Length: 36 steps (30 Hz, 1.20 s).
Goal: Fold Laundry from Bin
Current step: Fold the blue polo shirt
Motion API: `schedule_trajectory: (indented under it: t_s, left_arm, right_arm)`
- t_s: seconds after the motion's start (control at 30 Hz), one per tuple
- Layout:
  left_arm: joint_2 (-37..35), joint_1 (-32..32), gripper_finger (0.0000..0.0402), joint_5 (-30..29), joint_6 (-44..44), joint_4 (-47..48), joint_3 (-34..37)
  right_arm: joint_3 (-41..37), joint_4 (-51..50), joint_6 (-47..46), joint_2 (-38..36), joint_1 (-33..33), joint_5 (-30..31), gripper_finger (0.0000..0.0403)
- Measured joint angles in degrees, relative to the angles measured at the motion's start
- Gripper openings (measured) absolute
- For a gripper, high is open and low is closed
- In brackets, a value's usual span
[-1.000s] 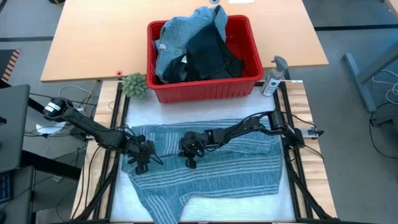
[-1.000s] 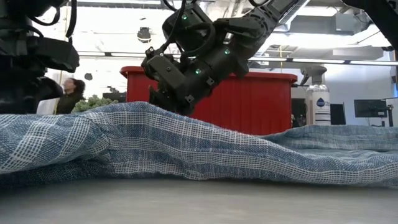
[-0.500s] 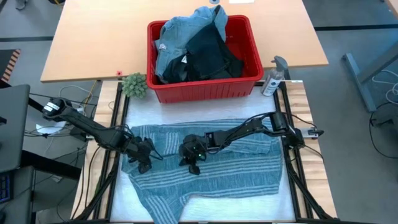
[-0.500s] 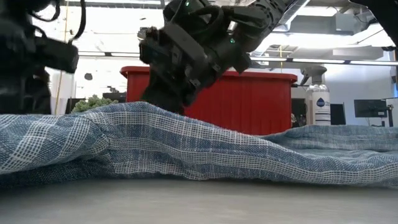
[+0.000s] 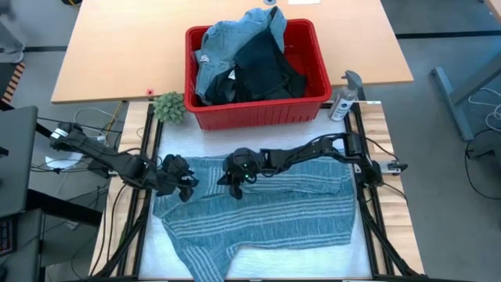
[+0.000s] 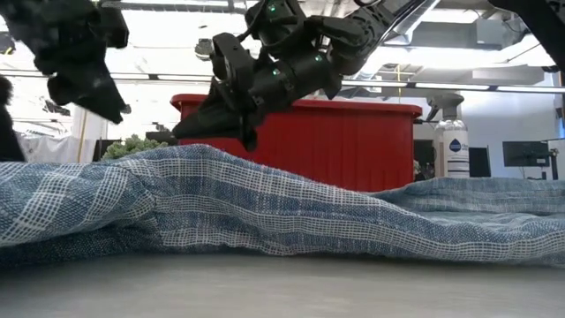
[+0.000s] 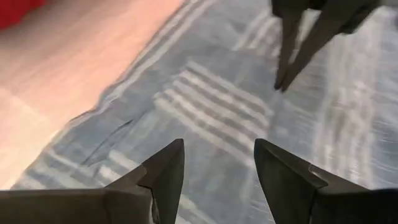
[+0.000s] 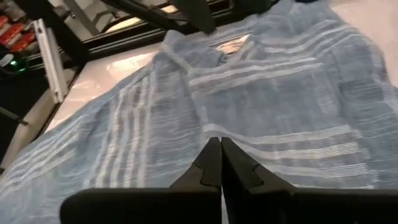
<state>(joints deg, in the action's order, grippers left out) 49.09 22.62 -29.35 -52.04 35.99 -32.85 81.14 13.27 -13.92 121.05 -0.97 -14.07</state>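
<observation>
Striped shirt (image 5: 258,207) lay spread, unfolded; bin (image 5: 258,113) held remaining laundry (image 5: 243,59) (left gripper (image 5: 186,182) spread, right gripper (image 5: 233,186) pressed together, both empty)

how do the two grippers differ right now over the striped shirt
The left gripper has its fingers apart with nothing between them; the right gripper has its fingers pressed together, also empty. In the high view the left gripper sits near the striped shirt's left end, while the right gripper sits nearer its middle. Both hang just above the cloth, gripping none of it.
</observation>
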Motion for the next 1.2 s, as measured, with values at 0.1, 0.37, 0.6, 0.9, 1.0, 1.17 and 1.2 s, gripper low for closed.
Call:
schedule_trajectory:
  t_s: [0.1, 0.37, 0.6, 0.9, 1.0, 1.17, 1.2]
  left_arm:
    - [1.85, -0.12, 0.0183, -0.37, -1.35, -5.82, 3.14]
    - [9.01, -0.27, 0.0182, -1.54, -4.2, -16.54, 9.42]
    - [13.45, -0.14, 0.0182, 0.49, -7.9, -16.66, 11.38]
    - [17.83, -0.17, 0.0182, -0.01, -7.72, -14.71, 11.58]
    - [19.02, -0.16, 0.0182, -0.14, -7.88, -14.75, 11.53]
    - [16.91, -0.17, 0.0182, -0.85, -6.8, -14.08, 10.08]
    - [16.21, -0.17, 0.0182, -1.14, -6.11, -14.07, 9.6]
  right_arm:
    - [0.0, -1.05, 1.13, 0.04, 0.05, 1.72, 0.0023]
    - [-0.64, -5.7, 4.82, 0.08, 0.07, 6.25, 0.0025]
    - [-5.69, -5.52, 3.43, 0.17, 0.07, 8.2, 0.002]
    - [-7.5, -5.83, 3.4, 0.17, 0.07, 8.2, 0.0023]
    - [-7.5, -5.77, 3.38, 0.16, 0.07, 8.14, 0.0023]
    - [-7.49, -6.24, 3.31, -4.77, -0.64, 5.81, 0.0037]
    - [-7.4, -6.62, 3.33, -6.23, -0.77, 5.78, 0.0039]
